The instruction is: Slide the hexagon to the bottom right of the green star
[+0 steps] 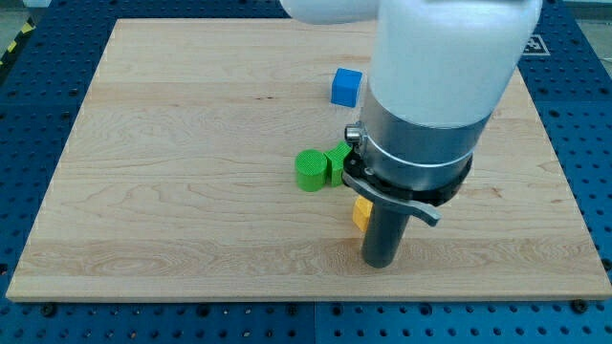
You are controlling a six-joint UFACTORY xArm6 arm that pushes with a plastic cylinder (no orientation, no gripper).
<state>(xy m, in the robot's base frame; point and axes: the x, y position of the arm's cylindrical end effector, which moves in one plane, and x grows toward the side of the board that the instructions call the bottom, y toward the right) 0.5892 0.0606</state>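
Where the wooden board (191, 172) lies on the blue perforated table (588, 143), my arm's bulky white and grey body (430, 96) fills the view's upper right and hides part of the scene; below it the dark rod comes down to my tip (380, 265), which rests on the board near its lower edge; the tool is a plain rod with nothing that opens or closes, and it holds nothing.

I take the green cylinder (311, 171) as my landmark; it stands near the middle of the board; touching it on the view's right is a second green block (337, 160), partly covered by the arm's collar, so its star shape cannot be made out for certain; to the cylinder's lower right, a little apart from it, sits a yellow block (360, 212), of which only the left edge shows beside the rod, so whether it is the hexagon cannot be told; my tip stands just to the lower right of that yellow block, apparently touching it or nearly so; up and to the right of the cylinder, well apart, sits a blue cube (346, 87), just beside the arm's white housing.
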